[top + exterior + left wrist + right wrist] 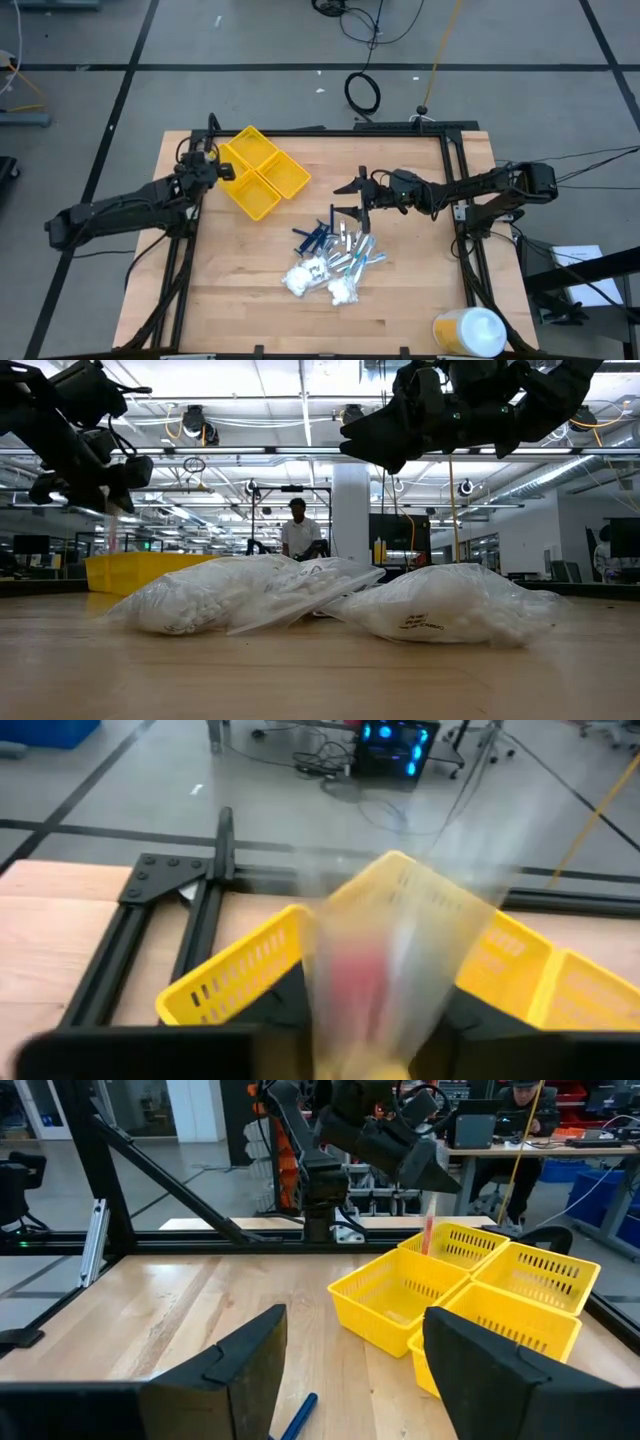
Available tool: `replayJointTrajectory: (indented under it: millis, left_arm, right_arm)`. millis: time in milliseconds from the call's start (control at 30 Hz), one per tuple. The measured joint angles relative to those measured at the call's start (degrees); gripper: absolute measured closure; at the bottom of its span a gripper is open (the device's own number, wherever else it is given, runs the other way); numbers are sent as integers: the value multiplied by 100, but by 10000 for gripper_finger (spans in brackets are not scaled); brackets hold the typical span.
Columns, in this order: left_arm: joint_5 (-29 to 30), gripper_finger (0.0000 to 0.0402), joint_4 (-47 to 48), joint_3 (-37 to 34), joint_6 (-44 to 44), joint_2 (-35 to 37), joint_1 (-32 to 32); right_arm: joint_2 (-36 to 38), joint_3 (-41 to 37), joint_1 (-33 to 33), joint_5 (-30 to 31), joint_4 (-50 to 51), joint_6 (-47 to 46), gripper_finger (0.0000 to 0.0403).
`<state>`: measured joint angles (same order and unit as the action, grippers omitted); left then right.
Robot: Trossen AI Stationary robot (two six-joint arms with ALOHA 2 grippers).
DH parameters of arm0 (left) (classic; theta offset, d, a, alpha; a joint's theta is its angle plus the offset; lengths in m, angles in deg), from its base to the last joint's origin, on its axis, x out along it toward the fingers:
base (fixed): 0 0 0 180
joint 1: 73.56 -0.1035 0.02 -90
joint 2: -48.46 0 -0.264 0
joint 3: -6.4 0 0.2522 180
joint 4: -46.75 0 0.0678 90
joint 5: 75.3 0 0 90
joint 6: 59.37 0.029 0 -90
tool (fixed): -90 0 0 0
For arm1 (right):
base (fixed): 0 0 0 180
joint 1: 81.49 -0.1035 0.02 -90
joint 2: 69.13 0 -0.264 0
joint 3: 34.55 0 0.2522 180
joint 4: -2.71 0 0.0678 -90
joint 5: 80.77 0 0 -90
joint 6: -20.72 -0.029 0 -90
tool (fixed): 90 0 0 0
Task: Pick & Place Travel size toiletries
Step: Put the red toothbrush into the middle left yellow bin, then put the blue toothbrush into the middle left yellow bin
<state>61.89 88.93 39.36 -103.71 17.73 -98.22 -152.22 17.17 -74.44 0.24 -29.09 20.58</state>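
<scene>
My left gripper (213, 165) hovers over the far-left compartment of the yellow tray (262, 172); its fingers (150, 1045) stand apart. A clear packet with something pink inside (385, 970) shows as a blur between them and hangs upright over the tray (428, 1235). My right gripper (352, 197) is open, up in the air just beyond the pile of toiletries. That pile lies on the table: dark blue sticks (312, 235), silvery tubes (355, 250) and two clear bags of white lumps (300, 278) (450, 605). My left gripper has the clear packet (385, 970) between its spread fingers, upright, over the tray compartment (230, 970). The packet is smeared while the tray behind it is sharp. I cannot tell whether the fingers touch it.
A large white-and-yellow round container (470, 332) stands at the table's near right corner. Black frame rails (455, 200) run along the left, right and far edges. Bare wood lies between the tray and the pile. A person (300, 535) stands in the room beyond.
</scene>
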Motion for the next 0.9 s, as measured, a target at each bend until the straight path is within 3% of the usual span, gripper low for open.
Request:
replayJointTrajectory:
  millis: [200,433,600,767,900]
  left_arm:
    - [-219,173,-104,0,289,-1,-209]
    - [-631,106,-798,438,1949,6,-243]
    - [-1042,88,-777,800,2002,1,-191]
    - [-2192,92,-939,844,1869,-14,28]
    - [-2863,100,-959,844,1847,-187,351]
  right_arm:
    - [0,0,0,1,0,66,177]
    - [0,0,0,15,0,85,177]
    - [0,0,0,15,110,85,176]
    - [0,2,-170,56,695,131,178]
    - [0,108,-740,523,1807,413,178]
